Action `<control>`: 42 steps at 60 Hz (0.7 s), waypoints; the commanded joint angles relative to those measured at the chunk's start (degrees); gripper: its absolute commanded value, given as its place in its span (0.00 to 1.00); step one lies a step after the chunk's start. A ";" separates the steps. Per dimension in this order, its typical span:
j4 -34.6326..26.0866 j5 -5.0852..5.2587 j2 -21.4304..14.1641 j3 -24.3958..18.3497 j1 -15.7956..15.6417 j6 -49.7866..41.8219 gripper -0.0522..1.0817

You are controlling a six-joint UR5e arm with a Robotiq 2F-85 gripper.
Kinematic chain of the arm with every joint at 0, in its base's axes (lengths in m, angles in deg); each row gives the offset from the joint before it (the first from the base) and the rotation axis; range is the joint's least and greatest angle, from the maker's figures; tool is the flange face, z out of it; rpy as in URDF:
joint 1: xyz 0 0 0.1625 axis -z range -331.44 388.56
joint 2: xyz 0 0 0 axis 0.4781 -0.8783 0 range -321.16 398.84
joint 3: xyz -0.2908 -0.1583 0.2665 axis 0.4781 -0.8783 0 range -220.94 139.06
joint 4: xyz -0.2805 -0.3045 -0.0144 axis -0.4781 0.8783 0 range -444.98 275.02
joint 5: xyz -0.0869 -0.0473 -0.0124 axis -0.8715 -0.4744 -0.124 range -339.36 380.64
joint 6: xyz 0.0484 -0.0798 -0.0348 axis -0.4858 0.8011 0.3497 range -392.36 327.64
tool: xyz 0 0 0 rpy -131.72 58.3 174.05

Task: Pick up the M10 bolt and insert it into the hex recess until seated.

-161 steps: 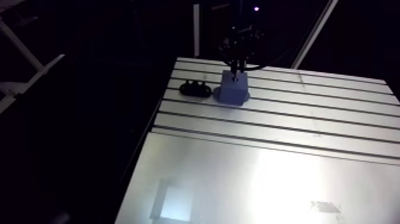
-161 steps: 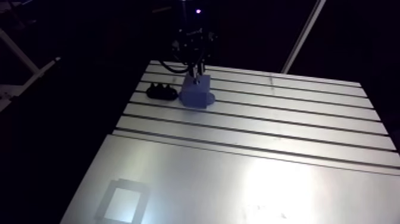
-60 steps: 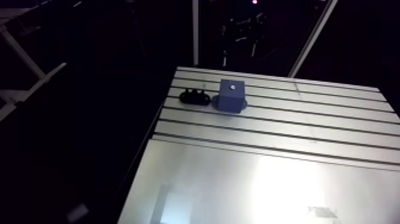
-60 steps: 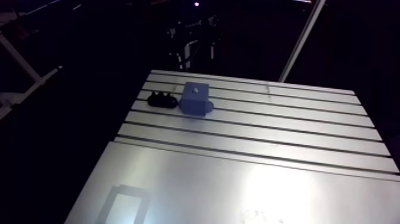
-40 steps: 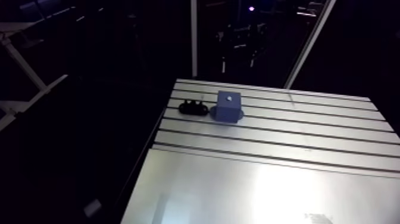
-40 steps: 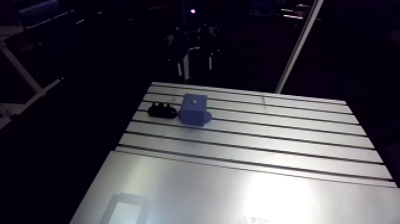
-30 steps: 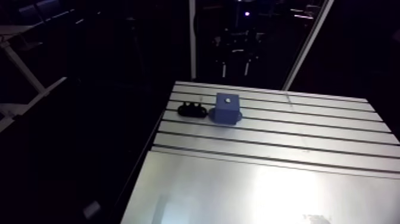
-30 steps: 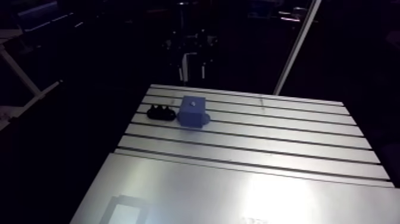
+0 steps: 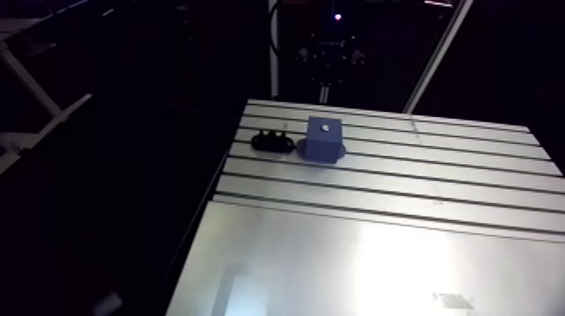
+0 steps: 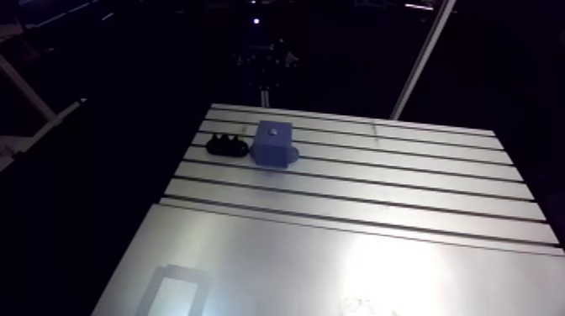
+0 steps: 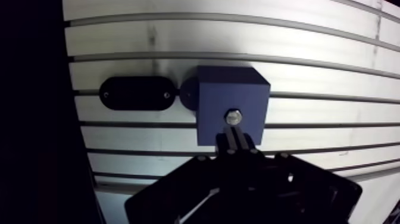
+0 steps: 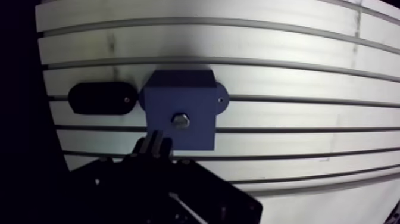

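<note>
A blue block (image 11: 231,110) stands on the slotted table (image 11: 333,71). A silvery M10 bolt head (image 11: 233,117) sits in the recess in its top face, also seen as a small bright dot (image 9: 324,129) in the arm view. In the wrist view my gripper (image 11: 236,138) hangs above the block's near edge. Its two fingers are pressed together with nothing between them and are clear of the bolt. In the arm view the gripper (image 9: 328,63) is dark and raised over the table's far edge.
A black oval holder (image 11: 137,93) with two small holes lies beside the block, touching its round base flange. The table's edge (image 9: 220,181) drops off just past the holder. Long slots run across the table top.
Earlier the gripper was down on the block's top. It has since lifted away and the bolt has stayed in the block. The arm camera shifted as the arm rose.
</note>
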 commanded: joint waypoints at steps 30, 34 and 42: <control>-4.10 -0.31 2.03 -1.45 0.93 0.79 1.00; -4.30 -0.31 2.03 -1.29 1.29 1.51 1.00; -4.04 -0.31 2.62 -1.11 1.48 2.72 1.00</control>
